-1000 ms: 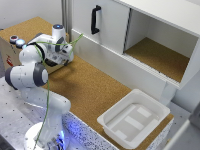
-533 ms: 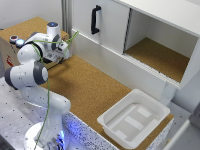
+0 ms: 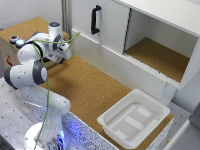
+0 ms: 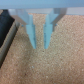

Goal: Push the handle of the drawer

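Since the earlier frame, little has shifted: gripper [image 4: 40,41] hovers over the cork worktop [image 3: 95,90], jaws released, far from the black drawer handle [image 3: 95,20].

A black, upright bar handle [image 3: 95,19] is fixed near one edge of a white front panel [image 3: 102,25] on the cabinet, beside an open compartment on the exterior view's right.

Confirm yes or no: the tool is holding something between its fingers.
No: in the wrist view the tool has only bare cork surface visible in the gap between its fingers.
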